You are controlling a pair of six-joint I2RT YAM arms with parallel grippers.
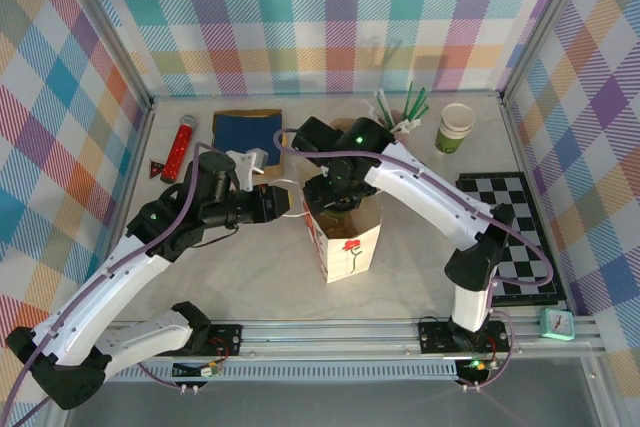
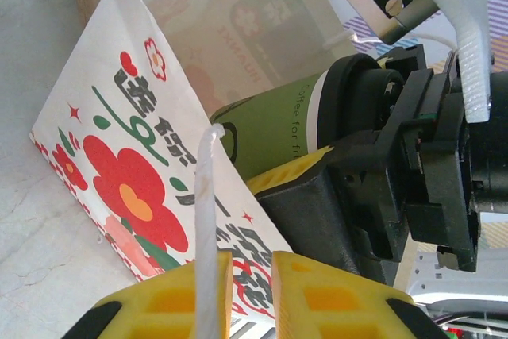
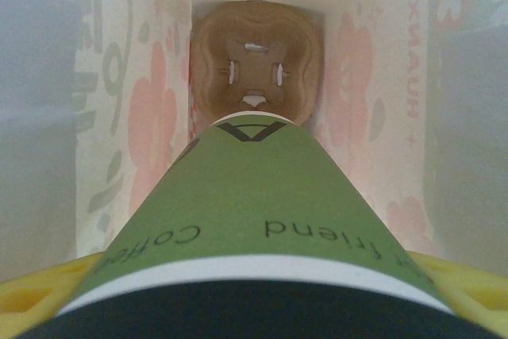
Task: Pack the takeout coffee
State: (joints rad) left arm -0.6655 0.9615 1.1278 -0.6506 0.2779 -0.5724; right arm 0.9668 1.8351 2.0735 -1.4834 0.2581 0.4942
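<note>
Takeout coffee base-first in the mouth of a flowered bag, clamped at its lidded end.

Held in the right gripper (image 3: 250,291): the takeout coffee (image 3: 246,196), yellow fingers (image 3: 32,295) pressed on either side just below the black lid (image 3: 254,315). Long axis straight away from the wrist, base aimed down into the paper bag (image 1: 350,247), lid nearest the wrist, base short of and apart from the brown pulp carrier (image 3: 255,65) on the bag's floor. On the green body under the white band, dark letters: "Coffee" and "friend", and "Coffee for fr…" in the left wrist view. In front of one finger of the left gripper (image 2: 250,291), which is empty and slightly open: the bag's white cord handle (image 2: 208,220). Red flowers and green characters on the bag's outer face, faint lettering through its wall, neither legible. Bag upright on the table (image 1: 260,277).
</note>
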